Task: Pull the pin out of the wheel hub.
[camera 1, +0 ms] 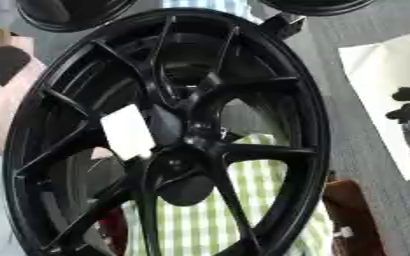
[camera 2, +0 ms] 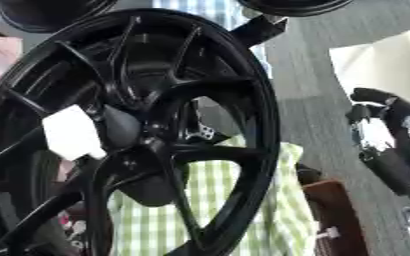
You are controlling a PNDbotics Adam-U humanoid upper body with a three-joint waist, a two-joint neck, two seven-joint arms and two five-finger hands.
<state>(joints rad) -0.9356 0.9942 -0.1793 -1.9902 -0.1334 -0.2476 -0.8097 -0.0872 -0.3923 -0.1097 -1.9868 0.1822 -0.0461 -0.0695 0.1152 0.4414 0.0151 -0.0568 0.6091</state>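
A large black spoked wheel [camera 1: 169, 135] is seen lying face up and close, filling most of both views. A white rectangular tag [camera 1: 127, 132] is fixed just beside its hub [camera 1: 178, 150]; no pin can be made out there. Green checked cloth [camera 1: 200, 215] is seen through the spokes. The right hand [camera 2: 385, 135] is seen at the right edge, apart from the wheel; whether its fingers are curled cannot be told.

Glossy black wheel hub [camera 1: 169, 135] lies face up (spokes facing the camera).
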